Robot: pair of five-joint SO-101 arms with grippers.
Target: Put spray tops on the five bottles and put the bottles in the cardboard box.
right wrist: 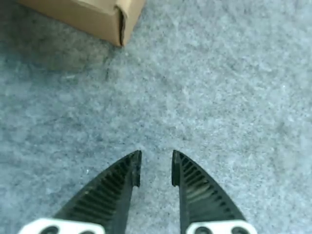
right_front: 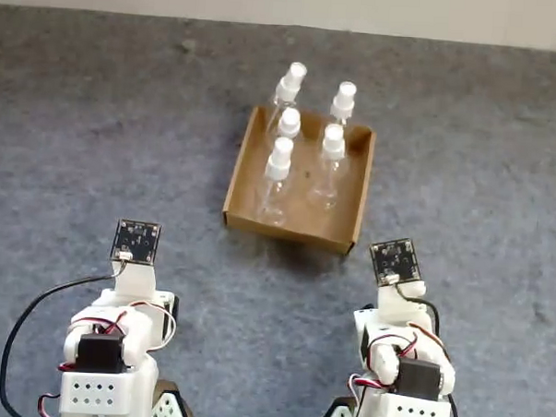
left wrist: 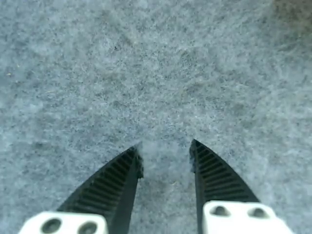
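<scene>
Hanging low over the grey felt worktop (left wrist: 156, 73), the left gripper (left wrist: 166, 145) and right gripper (right wrist: 156, 153) sit parted and empty. Beyond, the cardboard box (right_front: 277, 229) holds five bottles (right_front: 271, 194), all wearing spray tops (right_front: 280, 158). The task looks complete, with only parking left. A pale strip (right_front: 360, 9) borders the far edge.

carpet (right_front: 96, 145) open up to box (right_front: 286, 229); bottles (right_front: 278, 172) crowd it

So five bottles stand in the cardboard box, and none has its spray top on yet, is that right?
Not quite. The five bottles do stand in the cardboard box, but each already wears a white spray top, as the high view shows.
</scene>
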